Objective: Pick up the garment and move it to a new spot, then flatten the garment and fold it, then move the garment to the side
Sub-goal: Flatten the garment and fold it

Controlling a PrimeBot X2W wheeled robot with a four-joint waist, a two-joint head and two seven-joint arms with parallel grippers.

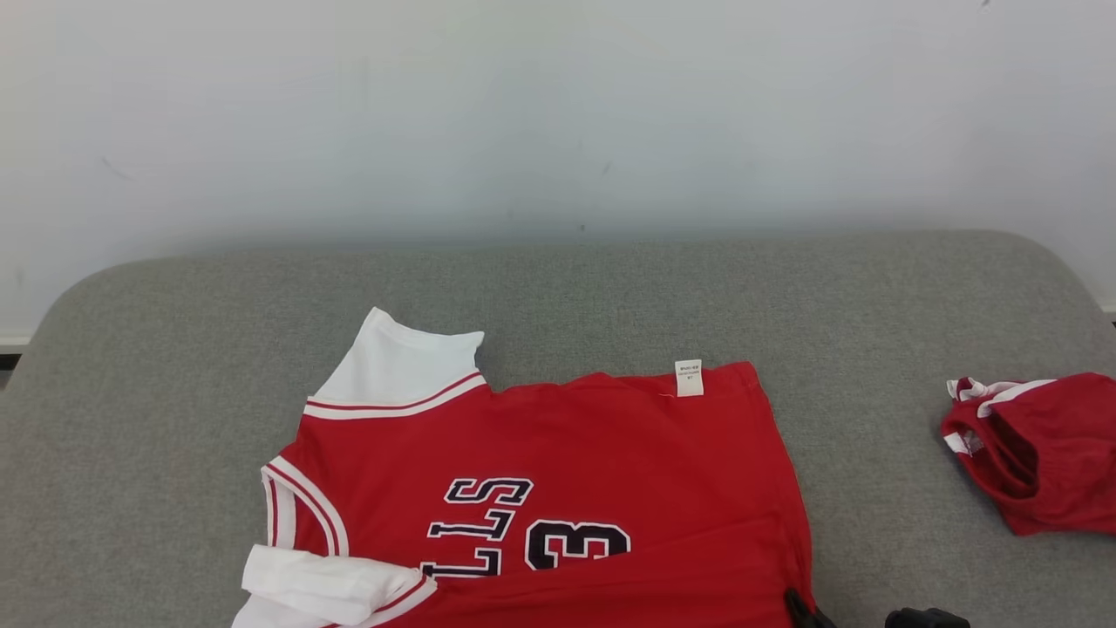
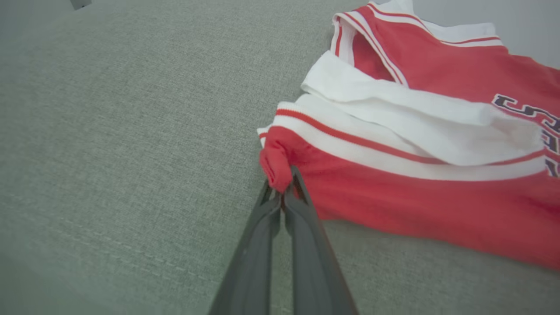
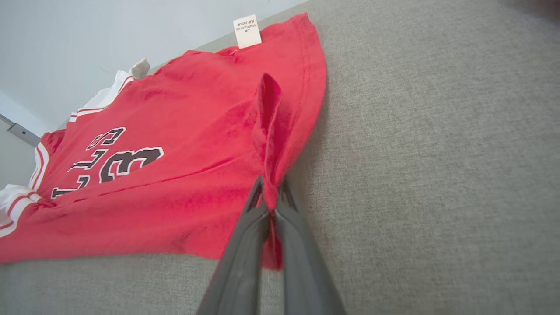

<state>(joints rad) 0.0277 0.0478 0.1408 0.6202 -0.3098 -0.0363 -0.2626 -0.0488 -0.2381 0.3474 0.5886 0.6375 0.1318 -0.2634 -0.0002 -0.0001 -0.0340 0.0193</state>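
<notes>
Left hand (image 2: 282,186) pinched on jersey (image 2: 415,205) corner; right hand (image 3: 271,199) pinched on its raised red fold. Grey woven tabletop (image 2: 131,153) beneath both.

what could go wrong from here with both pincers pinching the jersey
1. The left pincer and the right pincer each hold just a small pinch at an edge of the jersey; it may slip free on a pull.
2. The white sleeve lies folded over the front and could end up bunched when flattening.
3. A second red garment sits at the right of the grey cushion; moving the jersey there might tangle them.
</notes>
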